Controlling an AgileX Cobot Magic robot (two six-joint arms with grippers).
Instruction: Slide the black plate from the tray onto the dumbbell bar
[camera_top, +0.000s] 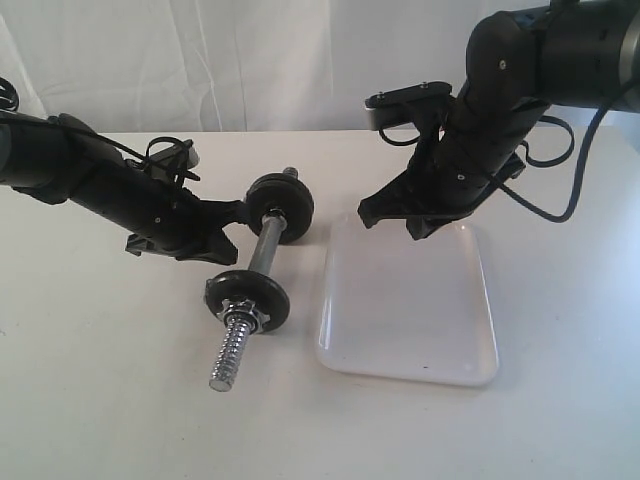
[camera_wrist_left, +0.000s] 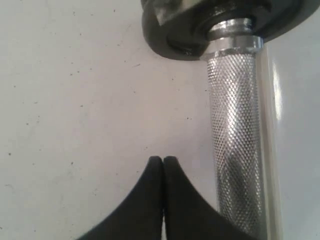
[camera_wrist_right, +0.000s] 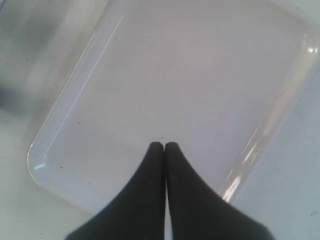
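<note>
The tray (camera_top: 410, 300) lies right of centre with nothing in it; the right wrist view also shows the tray (camera_wrist_right: 190, 75) bare. The dumbbell bar (camera_top: 262, 252) lies left of it on the table, with a black disc near its front end (camera_top: 247, 297) and a thicker black disc at its far end (camera_top: 280, 205). I cannot tell which of these is the black plate. My left gripper (camera_top: 242, 213) is shut and empty beside the bar's knurled middle (camera_wrist_left: 235, 150), close to the far disc (camera_wrist_left: 175, 30). My right gripper (camera_top: 418, 230) hovers shut and empty over the tray's far edge.
The threaded front end of the bar (camera_top: 230, 352) sticks out past a silver nut (camera_top: 243, 312). The white table (camera_top: 110, 400) meets a white backdrop (camera_top: 250, 60) behind. Cables (camera_top: 560, 190) hang from the right arm.
</note>
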